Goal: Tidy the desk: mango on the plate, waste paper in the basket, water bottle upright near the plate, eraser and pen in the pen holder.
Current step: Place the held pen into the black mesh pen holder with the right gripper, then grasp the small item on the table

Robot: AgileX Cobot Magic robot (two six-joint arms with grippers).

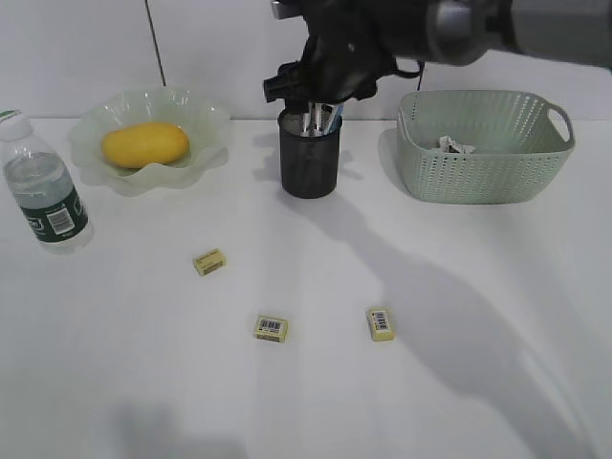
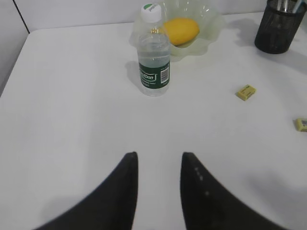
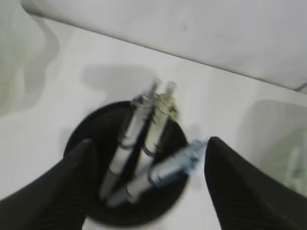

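The mango point(image 1: 145, 144) lies on the pale green plate point(image 1: 208, 122) at the back left of the desk point(image 1: 115, 373). The water bottle point(image 1: 43, 186) stands upright left of the plate. The waste paper point(image 1: 456, 145) lies in the basket point(image 1: 483, 167). The black pen holder point(image 1: 310, 163) holds three pens point(image 3: 144, 124). Three yellow erasers point(image 1: 209, 261), point(image 1: 272, 328), point(image 1: 381, 323) lie on the desk. My right gripper point(image 3: 148, 143) is open and empty just above the pen holder point(image 3: 81, 132). My left gripper point(image 2: 158, 158) is open and empty over bare desk, short of the bottle point(image 2: 153, 57).
In the left wrist view the mango point(image 2: 181, 30) and the pen holder point(image 2: 278, 26) lie beyond the bottle, and two erasers lie to its right. A white wall stands behind the desk. The basket's edge point(image 3: 283, 143) shows at the right of the right wrist view.
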